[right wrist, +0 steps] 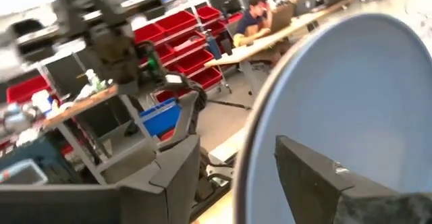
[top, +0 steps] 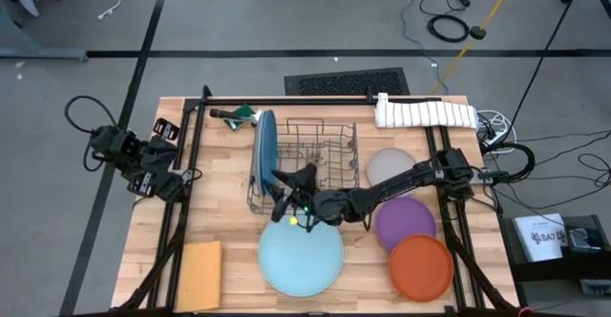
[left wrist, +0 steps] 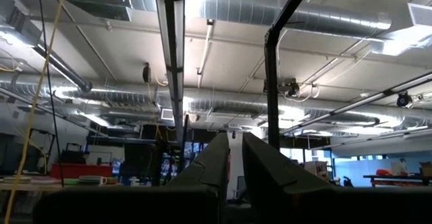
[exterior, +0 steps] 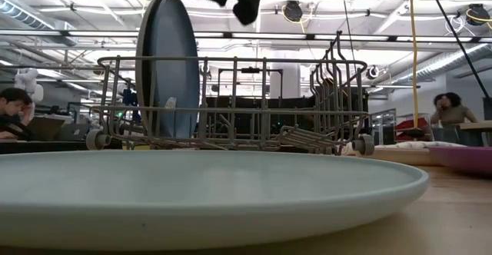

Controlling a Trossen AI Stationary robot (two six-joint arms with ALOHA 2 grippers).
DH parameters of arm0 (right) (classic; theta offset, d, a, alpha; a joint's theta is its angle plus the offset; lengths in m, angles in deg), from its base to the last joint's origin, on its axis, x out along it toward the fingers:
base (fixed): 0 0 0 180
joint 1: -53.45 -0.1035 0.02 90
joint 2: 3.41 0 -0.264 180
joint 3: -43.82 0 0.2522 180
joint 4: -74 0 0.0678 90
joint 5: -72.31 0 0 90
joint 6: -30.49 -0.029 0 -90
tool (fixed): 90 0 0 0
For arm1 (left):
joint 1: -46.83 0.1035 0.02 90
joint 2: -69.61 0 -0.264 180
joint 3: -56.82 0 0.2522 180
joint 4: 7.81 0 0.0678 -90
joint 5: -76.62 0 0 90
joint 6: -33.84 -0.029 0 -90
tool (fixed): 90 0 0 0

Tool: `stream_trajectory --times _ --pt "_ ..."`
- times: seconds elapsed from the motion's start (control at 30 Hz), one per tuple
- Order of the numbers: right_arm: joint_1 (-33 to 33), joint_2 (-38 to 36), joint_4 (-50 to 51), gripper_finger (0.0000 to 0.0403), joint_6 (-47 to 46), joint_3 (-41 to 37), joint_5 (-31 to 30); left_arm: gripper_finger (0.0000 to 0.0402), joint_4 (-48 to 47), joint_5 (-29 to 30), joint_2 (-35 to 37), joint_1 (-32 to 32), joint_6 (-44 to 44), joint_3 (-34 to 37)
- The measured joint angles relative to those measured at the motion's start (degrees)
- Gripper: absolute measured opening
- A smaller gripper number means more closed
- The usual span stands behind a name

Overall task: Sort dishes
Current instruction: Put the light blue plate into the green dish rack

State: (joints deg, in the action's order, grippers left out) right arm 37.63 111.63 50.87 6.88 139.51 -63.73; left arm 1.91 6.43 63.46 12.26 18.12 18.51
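Observation:
Two large plates, a bright blue one and a grey-blue one, stand on edge side by side in the left end of the wire rack. A pale teal plate lies flat on the table near the front. My right gripper reaches level from the right and is open. In the right wrist view its fingers stand on either side of the blue plate's rim; whether they touch it I cannot tell. My left gripper is shut and folded back at the table's left edge, pointing up at the ceiling.
A light grey plate, a purple plate and an orange plate lie flat at the right. A tan sheet lies front left. A brush and a white towel lie at the far edge.

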Motion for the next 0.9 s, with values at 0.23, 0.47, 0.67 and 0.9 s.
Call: stream_trajectory --times 0.23,0.47,0.67,0.9 --pt "-3.2 -4.1 1.4 0.0187 11.7 0.0 2.5 0.0045 0.0 0.0 0.0 0.0 0.1 0.0" --pt "-9.3 -10.9 13.6 0.0187 19.9 0.0 4.5 0.0045 0.0 0.0 0.0 0.0 0.1 0.0" --pt "-15.1 -14.8 25.6 0.0187 20.3 0.0 6.3 0.0045 0.0 0.0 0.0 0.0 0.2 0.0" --pt "-20.2 -13.3 34.5 0.0176 22.7 0.1 15.1 0.0045 0.1 0.0 0.0 0.0 0.2 0.0"
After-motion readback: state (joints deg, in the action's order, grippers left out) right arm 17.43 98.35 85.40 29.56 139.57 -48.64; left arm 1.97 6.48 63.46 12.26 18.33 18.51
